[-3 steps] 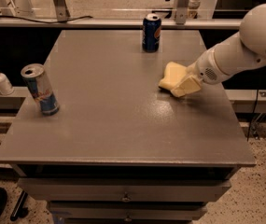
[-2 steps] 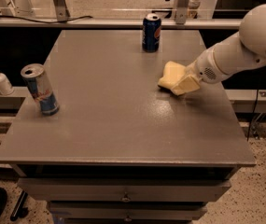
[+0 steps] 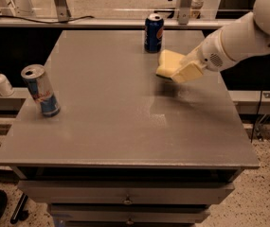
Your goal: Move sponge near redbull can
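The pale yellow sponge is held a little above the grey table, right of centre toward the back, with a shadow on the tabletop below it. My gripper reaches in from the right on the white arm and is shut on the sponge; one yellowish finger shows at its near side. The redbull can stands upright near the table's left edge, far left of the sponge.
A dark blue cola can stands at the back of the table, just behind and left of the sponge. A small white bottle sits on a ledge left of the table. Drawers run below the front edge.
The gripper has lifted the sponge off the table and carried it slightly left, closer to the cola can. Both cans have stayed put.
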